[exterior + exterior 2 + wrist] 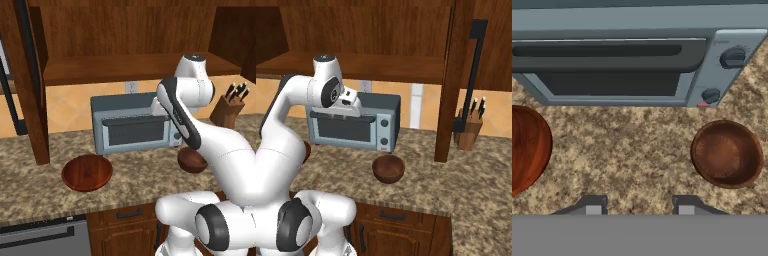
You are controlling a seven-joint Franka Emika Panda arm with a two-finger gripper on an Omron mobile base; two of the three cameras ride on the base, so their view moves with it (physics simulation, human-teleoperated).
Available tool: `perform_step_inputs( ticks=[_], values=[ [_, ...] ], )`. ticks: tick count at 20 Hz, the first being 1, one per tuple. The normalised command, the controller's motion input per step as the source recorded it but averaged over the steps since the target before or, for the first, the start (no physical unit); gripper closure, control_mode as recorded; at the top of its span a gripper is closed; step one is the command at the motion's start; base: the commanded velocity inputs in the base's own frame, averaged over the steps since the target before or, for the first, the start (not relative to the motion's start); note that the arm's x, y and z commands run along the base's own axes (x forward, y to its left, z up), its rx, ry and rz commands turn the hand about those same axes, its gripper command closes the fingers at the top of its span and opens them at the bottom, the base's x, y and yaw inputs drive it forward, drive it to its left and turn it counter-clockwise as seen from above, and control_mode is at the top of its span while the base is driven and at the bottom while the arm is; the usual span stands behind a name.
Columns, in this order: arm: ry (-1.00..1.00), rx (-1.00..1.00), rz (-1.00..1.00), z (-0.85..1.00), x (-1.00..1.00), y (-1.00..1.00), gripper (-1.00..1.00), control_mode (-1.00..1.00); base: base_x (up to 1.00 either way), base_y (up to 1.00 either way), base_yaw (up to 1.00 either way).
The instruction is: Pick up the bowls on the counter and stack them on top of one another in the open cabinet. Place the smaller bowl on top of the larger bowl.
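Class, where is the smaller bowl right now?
The smaller bowl sits upright on the counter, just in front of the toaster oven's knob end; the larger bowl lies apart, toward the oven's other end.

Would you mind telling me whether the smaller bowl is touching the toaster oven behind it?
Apart. The hand view shows a strip of bare counter between the smaller bowl and the toaster oven.

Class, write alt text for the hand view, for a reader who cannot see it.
Looking down on a speckled granite counter: a small deep brown bowl sits at right, the edge of a wide reddish bowl at left, with a grey-blue toaster oven across the top. The gripper is open and empty above the counter.
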Motion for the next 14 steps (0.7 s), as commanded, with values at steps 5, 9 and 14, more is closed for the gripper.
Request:
perform_step_inputs(
  ticks=[5,9,14],
  values=[
    [-0.07,0.01,-0.02,0.00,-0.37,-0.24,-1.00,-1.00,0.00,0.00,0.00],
    [-0.13,0.02,-0.09,-0.01,-0.87,-0.57,-1.00,-1.00,0.00,0.00,0.00],
    [-0.30,0.11,-0.14,-0.28,-0.83,-0.70,-1.00,-1.00,0.00,0.00,0.00]
  ],
)
